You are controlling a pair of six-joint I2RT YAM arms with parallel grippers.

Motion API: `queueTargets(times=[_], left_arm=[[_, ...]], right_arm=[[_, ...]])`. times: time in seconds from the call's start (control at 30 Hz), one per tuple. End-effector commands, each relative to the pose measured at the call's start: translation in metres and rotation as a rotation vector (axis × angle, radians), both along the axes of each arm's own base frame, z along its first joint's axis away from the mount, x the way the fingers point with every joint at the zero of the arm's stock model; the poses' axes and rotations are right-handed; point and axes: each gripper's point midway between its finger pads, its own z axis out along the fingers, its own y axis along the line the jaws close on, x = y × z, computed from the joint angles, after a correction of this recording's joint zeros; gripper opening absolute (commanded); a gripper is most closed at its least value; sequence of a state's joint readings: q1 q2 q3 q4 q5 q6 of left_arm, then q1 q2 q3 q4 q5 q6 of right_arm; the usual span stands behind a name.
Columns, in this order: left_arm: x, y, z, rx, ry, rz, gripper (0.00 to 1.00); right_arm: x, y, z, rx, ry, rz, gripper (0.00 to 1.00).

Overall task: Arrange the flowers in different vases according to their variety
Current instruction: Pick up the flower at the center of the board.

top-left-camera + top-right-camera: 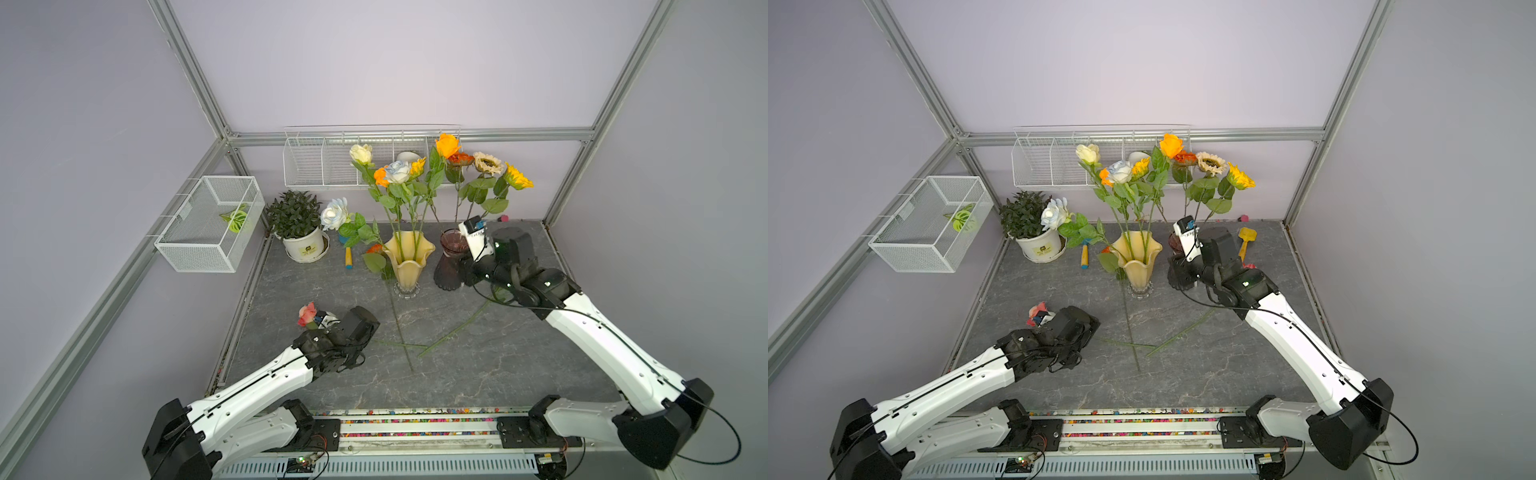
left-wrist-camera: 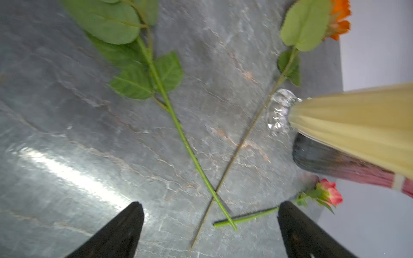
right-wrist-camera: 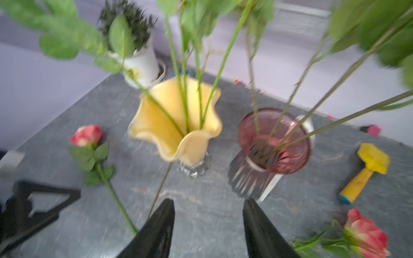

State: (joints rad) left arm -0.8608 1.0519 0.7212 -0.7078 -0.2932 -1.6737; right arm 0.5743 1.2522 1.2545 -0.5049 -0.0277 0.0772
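Sorting by kind explains the layout. The yellow vase (image 1: 409,259) holds rose stems, with the cream rose (image 1: 360,153) and the orange rose (image 1: 447,145) standing tall above it. The purple vase (image 1: 446,270) just beside it holds the sunflowers (image 1: 488,163), whose stems fan out away from the roses. Three flowers lie loose on the table (image 1: 498,365), so the job looks well along but not finished. One pink rose (image 1: 307,314) lies on the left side, and its stem runs toward the middle. There it crosses the thin stem of the orange flower (image 1: 375,248), whose head rests beside the yellow vase. The other pink rose (image 3: 365,234) lies near the purple vase, mostly hidden under the right arm (image 1: 602,332) in both top views. The left claw (image 2: 210,204) hangs over the table with its fingers (image 2: 125,227) spread wide and nothing between them. The tail of the first rose's stem lies just beyond the tips, so it seems set to take that stem, which belongs with the roses. The right claw (image 3: 209,201) sits in front of the purple vase, partly spread, empty and clear of the stems. It seems best placed for the other pink rose close by. The crossed stems are a risk, because lifting one may drag its neighbours.
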Motion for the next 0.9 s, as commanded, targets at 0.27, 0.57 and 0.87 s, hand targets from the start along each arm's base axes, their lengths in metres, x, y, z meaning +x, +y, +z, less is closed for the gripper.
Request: queueTargets(times=[0.27, 0.57, 0.87], left_arm=[[0.016, 0.020, -0.010, 0.204, 0.279, 0.276, 0.93], [0.029, 0.017, -0.045, 0.197, 0.366, 0.348, 0.90], [0.035, 0.018, -0.087, 0.163, 0.487, 0.388, 0.84]], right_arm=[[-0.046, 0.015, -0.066, -0.010, 0.191, 0.143, 0.53], [-0.046, 0.019, -0.083, -0.025, 0.236, 0.160, 0.53], [-0.048, 0.022, -0.096, -0.036, 0.273, 0.165, 0.47]])
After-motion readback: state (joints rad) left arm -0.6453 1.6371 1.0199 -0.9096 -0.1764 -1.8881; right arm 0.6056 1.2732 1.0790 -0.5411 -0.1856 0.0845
